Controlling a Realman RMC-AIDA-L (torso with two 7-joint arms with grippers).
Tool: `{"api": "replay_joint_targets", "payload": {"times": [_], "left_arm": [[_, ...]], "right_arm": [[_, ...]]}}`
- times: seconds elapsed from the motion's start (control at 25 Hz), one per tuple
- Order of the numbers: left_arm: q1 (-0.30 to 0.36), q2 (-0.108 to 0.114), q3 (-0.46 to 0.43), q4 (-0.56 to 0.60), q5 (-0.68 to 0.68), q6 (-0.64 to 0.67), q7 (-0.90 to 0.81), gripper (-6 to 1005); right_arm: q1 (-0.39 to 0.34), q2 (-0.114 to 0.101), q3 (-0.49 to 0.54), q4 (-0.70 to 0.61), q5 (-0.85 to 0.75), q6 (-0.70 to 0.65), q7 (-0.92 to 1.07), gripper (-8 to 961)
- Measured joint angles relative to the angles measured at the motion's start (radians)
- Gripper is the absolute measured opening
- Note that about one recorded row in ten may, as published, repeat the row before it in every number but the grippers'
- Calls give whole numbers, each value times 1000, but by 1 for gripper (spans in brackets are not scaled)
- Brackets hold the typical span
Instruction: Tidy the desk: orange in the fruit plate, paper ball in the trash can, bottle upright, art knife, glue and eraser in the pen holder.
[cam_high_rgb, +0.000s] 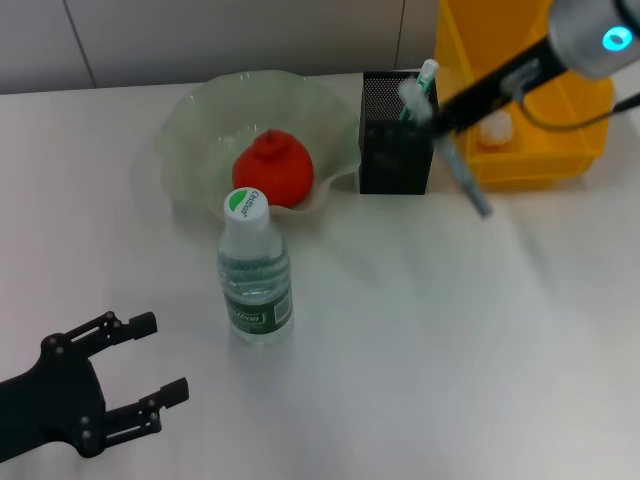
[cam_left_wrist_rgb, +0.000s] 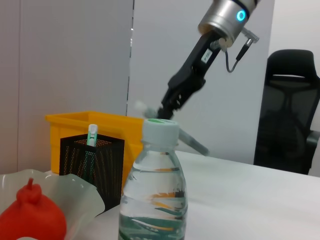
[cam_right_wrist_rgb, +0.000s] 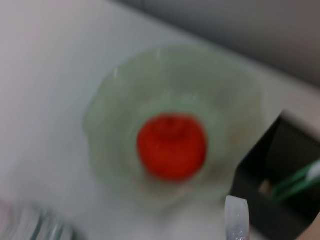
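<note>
I see the bright yellow rectangular plastic trash can at the upper right of the head view, with something small and white lying inside it. Left of centre near the top sits the wide pale-green translucent fruit plate with its wavy rim, and the red-orange orange with its knobbed top rests in its middle. Between plate and bin stands the tall square black mesh pen holder, just beside the plate's rim, with a green-and-white stick-like item poking out of it.

The small clear plastic bottle, green label and white-and-green cap, stands upright at centre, below the plate.

My right gripper reaches in from the upper right and hangs above the pen holder; its image is smeared, but its jaws are nearly closed, holding something. My left gripper is at the lower left corner, above bare table, jaws spread apart with nothing between them.
</note>
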Motion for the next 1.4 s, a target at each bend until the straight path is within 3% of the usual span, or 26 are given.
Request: {"api": "replay_joint_targets", "payload": {"times": [0.16, 0.4, 0.76, 1.4], "left_arm": [[-9, -2, -2, -1, 0, -6, -21, 799], [-22, -4, -14, -1, 0, -10, -47, 799], [-35, -15, -42, -1, 0, -14, -68, 799], [-45, -17, -53, 0, -2, -14, -96, 799]], "right_arm": [[-76, 8, 10, -70, 62, 163, -99, 125], [-128, 9, 11, -47, 142, 346, -201, 124], [-128, 9, -30, 235, 259, 653, -465, 124], [-93, 10, -36, 419, 330, 796, -551, 139]]}}
